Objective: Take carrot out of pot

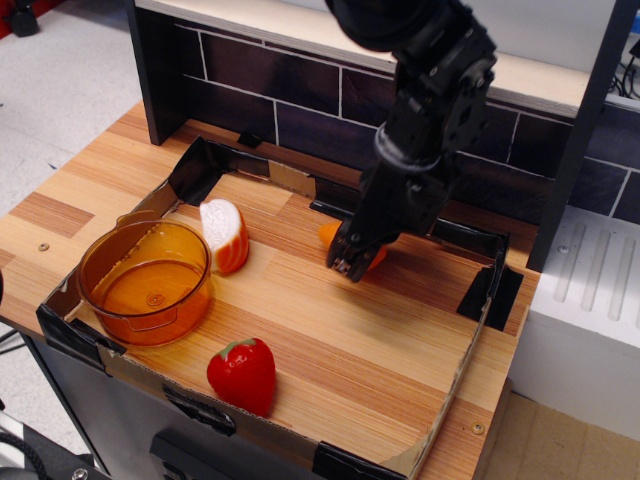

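The carrot (330, 234) is out of the pot (146, 282) and well away from it, over toward the back of the wooden tray area, near the black-taped cardboard wall. Only bits of its orange show on either side of the gripper (352, 262), whose fingers look clamped around it. It sits right at board level, though I can't tell whether it is resting on the wood or hanging just above it.

The amber pot stands at the left front corner with nothing in it that I can see, so the main part of the job looks done. What seems left is letting go of the carrot and pulling the arm clear.

The black arm (432, 110) comes in from the top, up by the shelf, and slants down and to the left, wrist bent so the fingers point down at the board near the back wall.

Off to the side, the white-and-orange half-round slice (226, 234) stands just beside the pot's far rim, and the red strawberry toy (243, 374) lies near the front edge, well apart from the gripper. Neither appears to be in the way of a release.
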{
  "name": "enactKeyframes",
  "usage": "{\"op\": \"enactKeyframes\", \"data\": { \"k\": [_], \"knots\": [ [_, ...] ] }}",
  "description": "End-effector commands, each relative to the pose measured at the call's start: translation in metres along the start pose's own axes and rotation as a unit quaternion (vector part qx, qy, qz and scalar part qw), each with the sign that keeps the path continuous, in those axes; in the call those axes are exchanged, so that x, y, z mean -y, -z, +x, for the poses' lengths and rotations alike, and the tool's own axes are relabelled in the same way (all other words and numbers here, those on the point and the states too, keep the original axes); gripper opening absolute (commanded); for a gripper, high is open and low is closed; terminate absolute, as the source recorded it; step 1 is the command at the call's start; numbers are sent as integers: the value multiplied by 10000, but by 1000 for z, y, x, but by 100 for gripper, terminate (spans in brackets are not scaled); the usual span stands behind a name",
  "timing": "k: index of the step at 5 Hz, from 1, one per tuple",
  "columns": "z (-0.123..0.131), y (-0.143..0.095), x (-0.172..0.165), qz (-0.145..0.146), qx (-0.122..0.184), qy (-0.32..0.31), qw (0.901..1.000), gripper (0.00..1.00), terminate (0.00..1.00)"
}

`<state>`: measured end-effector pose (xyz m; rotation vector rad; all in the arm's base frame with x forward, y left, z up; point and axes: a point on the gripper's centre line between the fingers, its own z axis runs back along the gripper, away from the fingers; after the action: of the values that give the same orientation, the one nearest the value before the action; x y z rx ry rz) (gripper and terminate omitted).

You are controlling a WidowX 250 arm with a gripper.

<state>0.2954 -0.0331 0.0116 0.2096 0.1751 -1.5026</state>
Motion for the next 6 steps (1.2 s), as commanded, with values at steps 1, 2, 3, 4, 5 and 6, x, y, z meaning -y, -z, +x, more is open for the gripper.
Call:
{"op": "enactKeyframes", "data": {
  "k": [1, 2, 3, 4, 5, 6],
  "knots": [
    [3, -2, -7, 183, -34, 8, 9998, 100, 0],
    [4, 2, -9, 133, -104, -39, 9998, 100, 0],
    [3, 5, -8, 115, -126, -61, 9998, 100, 0],
    [2, 6, -7, 108, -138, -55, 9998, 100, 0],
    [0, 2, -6, 118, -109, -50, 9999, 100, 0],
    [-4, -7, -6, 142, -63, -66, 9999, 100, 0]
  ]
}}
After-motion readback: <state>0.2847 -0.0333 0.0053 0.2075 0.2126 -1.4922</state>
